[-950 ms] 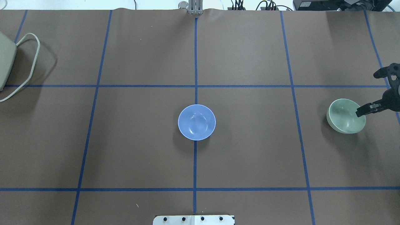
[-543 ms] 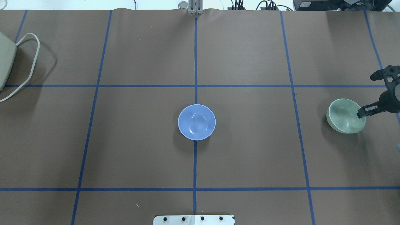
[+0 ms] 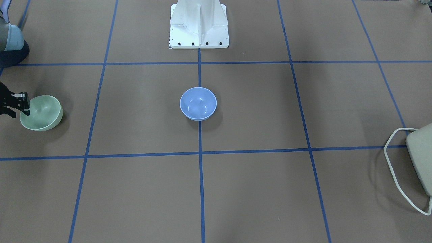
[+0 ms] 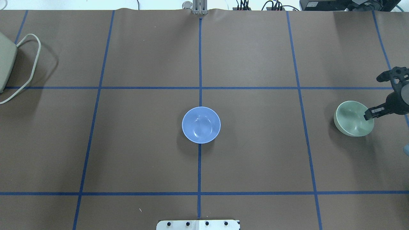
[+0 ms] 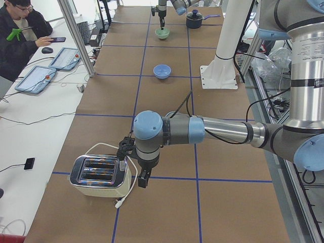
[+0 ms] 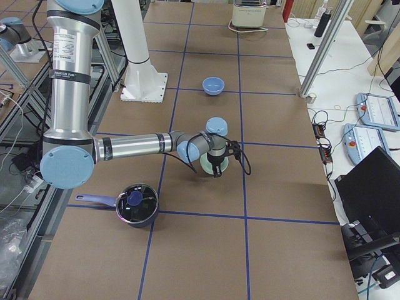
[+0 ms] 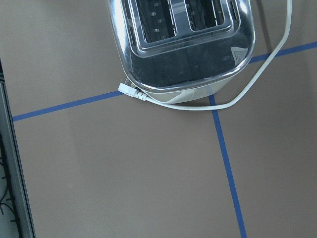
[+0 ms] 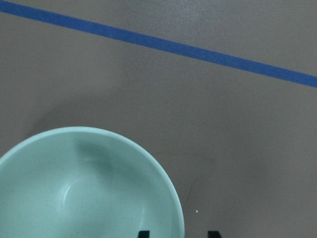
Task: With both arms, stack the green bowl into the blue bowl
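Observation:
The green bowl sits upright at the table's right side, but at the left in the front view and the right wrist view. The blue bowl stands at the table's middle, well apart from it. My right gripper is closing at the green bowl's outer rim, one finger inside the bowl and one outside; both fingertips straddle the rim in the wrist view. My left gripper hangs beside a toaster, far from both bowls; I cannot tell whether it is open or shut.
A toaster with a white cord lies at the table's left end. A dark pot with a lid stands near my right arm. The white central stand is nearer to me than the blue bowl.
My right gripper has shifted slightly at the green bowl's rim and its wrist has moved a little down. Both bowls have stayed in place.

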Robot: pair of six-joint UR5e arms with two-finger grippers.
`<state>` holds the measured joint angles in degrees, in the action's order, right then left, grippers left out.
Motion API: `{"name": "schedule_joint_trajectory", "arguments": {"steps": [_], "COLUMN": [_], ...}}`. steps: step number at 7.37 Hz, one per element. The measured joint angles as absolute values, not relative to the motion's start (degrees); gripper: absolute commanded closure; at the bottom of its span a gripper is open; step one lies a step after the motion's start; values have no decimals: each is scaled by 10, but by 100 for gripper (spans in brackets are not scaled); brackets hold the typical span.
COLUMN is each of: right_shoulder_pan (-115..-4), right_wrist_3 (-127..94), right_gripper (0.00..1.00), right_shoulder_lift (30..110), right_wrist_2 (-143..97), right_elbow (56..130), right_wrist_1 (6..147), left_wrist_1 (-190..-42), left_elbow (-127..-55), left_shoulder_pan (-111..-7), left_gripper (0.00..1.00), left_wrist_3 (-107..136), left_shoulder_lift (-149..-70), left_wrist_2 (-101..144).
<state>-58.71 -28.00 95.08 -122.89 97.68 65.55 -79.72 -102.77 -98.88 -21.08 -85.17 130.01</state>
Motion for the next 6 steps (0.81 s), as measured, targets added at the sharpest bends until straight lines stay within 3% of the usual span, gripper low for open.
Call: {"name": "schedule_joint_trajectory", "arguments": {"steps": [1,6], "right_shoulder_pan": [-587,-596], "right_wrist_3": [-280,-282], "right_gripper": [100,100], "right_shoulder_lift": [949,944], "right_wrist_2": [-1229,-1264], "right_elbow": [973,1002], "right_wrist_1": [655,657], "left_wrist_1": [-797,-797], "left_elbow": [-1027,-1027], "left_shoulder_pan": [-989,-989], "left_gripper": [2,2], "left_wrist_3": [-211,-211], "left_shoulder_lift": [-852,-852], "left_wrist_2": [1300,1300]}}
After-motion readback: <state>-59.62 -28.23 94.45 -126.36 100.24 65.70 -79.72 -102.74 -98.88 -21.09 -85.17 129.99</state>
